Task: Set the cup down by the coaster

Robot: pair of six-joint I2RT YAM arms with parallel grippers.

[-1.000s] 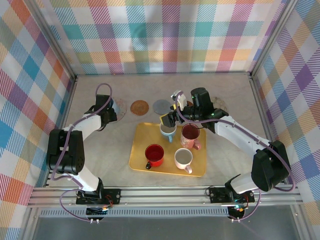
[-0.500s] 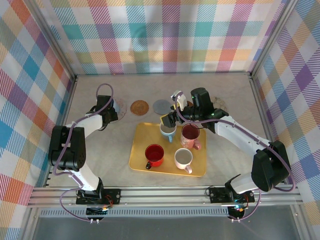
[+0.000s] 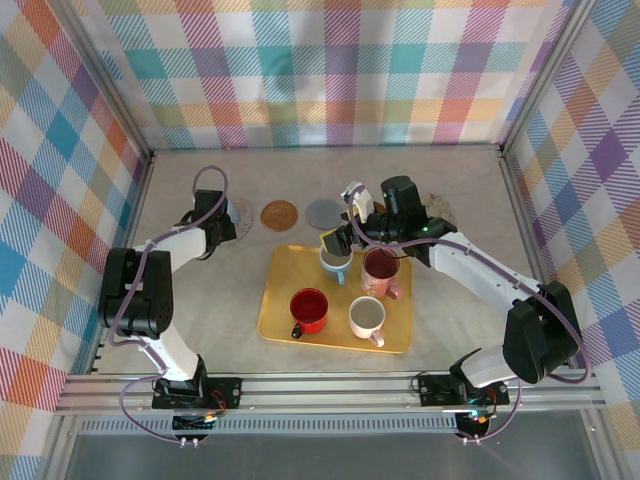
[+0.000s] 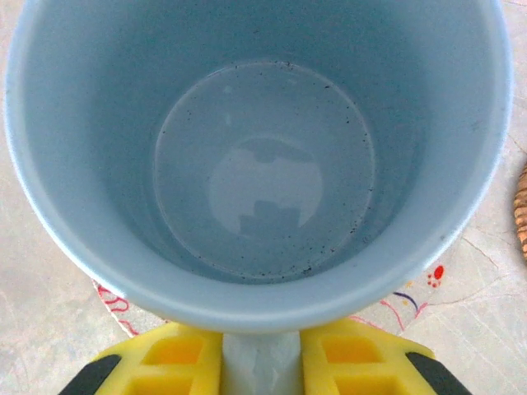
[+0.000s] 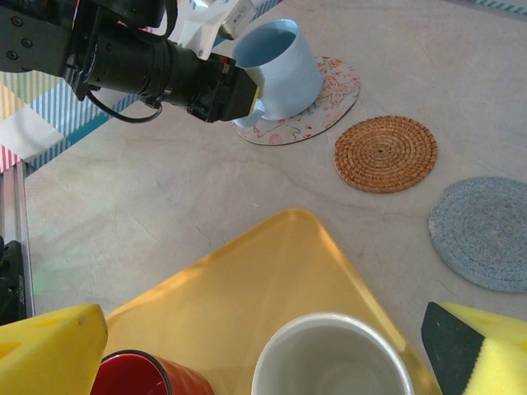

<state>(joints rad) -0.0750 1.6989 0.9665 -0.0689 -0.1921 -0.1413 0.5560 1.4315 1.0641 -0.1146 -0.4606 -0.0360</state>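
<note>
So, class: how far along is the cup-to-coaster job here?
Done: the blue cup sits at the patterned coaster. In hand: the left gripper is shut on its handle, not yet released; the right gripper hangs open over a pale cup on the yellow tray. Left: release it; the red cup, pink cup and white cup also wait on the tray; the wicker coaster and grey coaster are bare.
</note>
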